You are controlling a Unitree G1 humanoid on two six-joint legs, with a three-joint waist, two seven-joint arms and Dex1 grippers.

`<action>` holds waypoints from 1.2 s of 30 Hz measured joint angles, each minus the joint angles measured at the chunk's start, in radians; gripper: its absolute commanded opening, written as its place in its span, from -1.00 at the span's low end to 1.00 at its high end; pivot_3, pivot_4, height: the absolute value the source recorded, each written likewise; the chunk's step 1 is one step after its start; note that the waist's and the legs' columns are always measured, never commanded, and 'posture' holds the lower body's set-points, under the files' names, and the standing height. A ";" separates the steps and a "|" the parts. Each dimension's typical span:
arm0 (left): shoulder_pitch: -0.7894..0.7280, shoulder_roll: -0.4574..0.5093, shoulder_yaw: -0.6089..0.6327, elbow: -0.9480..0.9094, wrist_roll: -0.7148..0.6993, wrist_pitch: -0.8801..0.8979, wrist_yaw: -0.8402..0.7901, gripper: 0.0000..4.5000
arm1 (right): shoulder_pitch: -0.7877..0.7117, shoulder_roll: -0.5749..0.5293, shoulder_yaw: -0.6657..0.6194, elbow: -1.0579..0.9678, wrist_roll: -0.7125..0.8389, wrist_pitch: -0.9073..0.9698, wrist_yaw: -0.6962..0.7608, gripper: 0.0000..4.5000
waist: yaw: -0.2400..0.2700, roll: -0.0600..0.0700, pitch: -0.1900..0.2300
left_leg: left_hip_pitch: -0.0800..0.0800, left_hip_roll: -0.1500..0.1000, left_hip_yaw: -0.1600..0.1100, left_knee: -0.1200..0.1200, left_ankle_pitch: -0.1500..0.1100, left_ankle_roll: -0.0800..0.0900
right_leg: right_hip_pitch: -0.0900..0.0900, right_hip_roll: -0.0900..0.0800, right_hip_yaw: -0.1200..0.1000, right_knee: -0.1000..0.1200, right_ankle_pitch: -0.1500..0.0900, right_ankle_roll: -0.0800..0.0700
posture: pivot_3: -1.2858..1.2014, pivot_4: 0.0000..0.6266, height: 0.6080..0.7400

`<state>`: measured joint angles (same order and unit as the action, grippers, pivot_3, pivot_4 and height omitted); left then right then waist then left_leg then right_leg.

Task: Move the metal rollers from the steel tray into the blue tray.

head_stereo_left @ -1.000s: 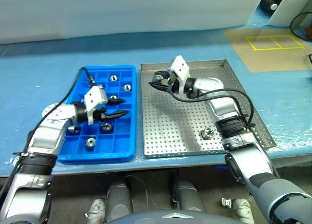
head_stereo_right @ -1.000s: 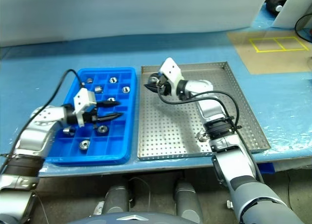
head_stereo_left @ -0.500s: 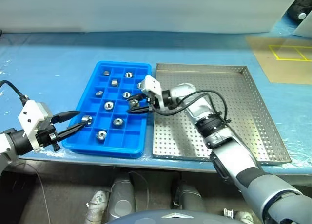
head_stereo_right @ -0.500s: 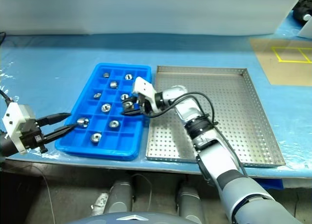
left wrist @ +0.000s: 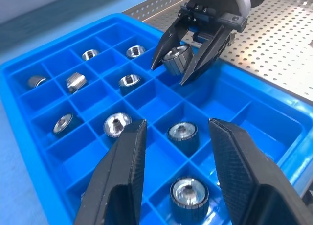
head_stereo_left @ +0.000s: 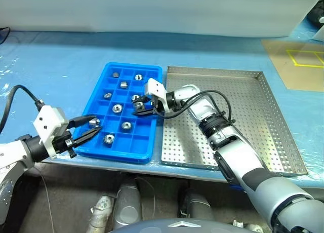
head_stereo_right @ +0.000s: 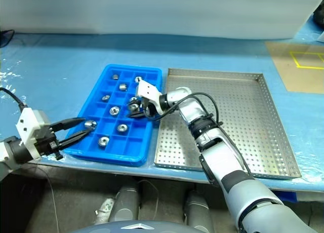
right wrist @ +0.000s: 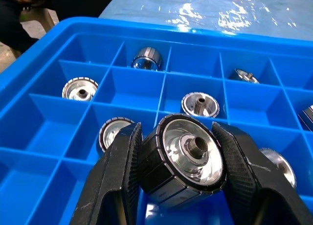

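Blue sheeting is covering the whole bench, and the blue tray (head_stereo_left: 101,99) and steel tray (head_stereo_left: 263,137) are sitting side by side on it, touching or nearly so. I'm holding my right gripper (head_stereo_left: 139,108) over the blue tray's steel-tray side, pinching one roller (right wrist: 188,159) between the fingers. I'm gripping it by its ribbed sides with the bore facing out, which I reckon keeps it from rolling loose on the way down into a cell.

My left gripper (head_stereo_left: 87,126) is hanging at the tray's near outer corner with its fingers parted and nothing in them, probably just parked out of the way.

Those metal rollers (left wrist: 184,194) are looking like chunky shiny cylinders with fine ridges around the outside and a small hub in the middle. Most are already lying one per compartment, some flat, a couple tipped on their sides. There's still one left on the perforated floor, hidden behind my right arm, so this isn't the last one.
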<state>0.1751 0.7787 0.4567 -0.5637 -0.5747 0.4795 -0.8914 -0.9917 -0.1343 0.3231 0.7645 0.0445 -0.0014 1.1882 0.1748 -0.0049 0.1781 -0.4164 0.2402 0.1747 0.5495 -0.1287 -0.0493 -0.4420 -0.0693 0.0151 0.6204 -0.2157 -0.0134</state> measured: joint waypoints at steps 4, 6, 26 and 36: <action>-0.065 0.002 -0.067 0.057 0.009 -0.005 -0.010 -0.05 | 0.025 -0.021 -0.006 -0.030 0.000 0.013 -0.007 -0.19 | -0.005 0.000 0.000 | 0.000 0.000 0.000 0.001 0.001 -0.001 | 0.000 0.000 0.000 0.002 0.000 0.000 | 0.21 -0.52 1.00; -0.090 0.004 -0.085 0.073 0.011 -0.009 -0.016 -0.05 | 0.032 -0.024 -0.006 -0.037 -0.001 0.022 -0.015 -0.19 | -0.016 0.000 0.000 | 0.000 0.000 0.000 0.001 0.001 -0.001 | 0.000 0.000 0.000 0.002 0.000 0.000 | 0.19 -0.52 1.00; -0.331 -0.026 -0.280 0.283 0.058 -0.093 -0.097 -0.05 | 0.085 -0.087 -0.133 -0.212 0.018 0.133 -0.209 0.85 | -0.054 -0.001 0.000 | 0.002 0.000 0.000 0.007 0.003 -0.005 | 0.003 0.000 0.001 0.006 0.001 0.000 | -0.01 -0.52 1.00; -0.621 -0.210 -0.520 0.587 0.144 -0.222 -0.248 -0.05 | 0.367 -0.383 -0.206 -0.731 0.095 0.453 -0.191 0.85 | -0.113 -0.001 -0.001 | 0.006 -0.001 0.001 0.012 0.003 -0.004 | 0.008 0.000 0.005 0.005 0.002 0.003 | -0.26 -0.52 1.00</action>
<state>-0.4462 0.5689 -0.0628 0.0228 -0.4303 0.2574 -1.1398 -0.6250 -0.5177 0.1171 0.0333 0.1392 0.4514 0.9968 0.0616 -0.0059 0.1770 -0.4107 0.2388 0.1757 0.5614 -0.1262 -0.0529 -0.4340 -0.0691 0.0203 0.6252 -0.2134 -0.0104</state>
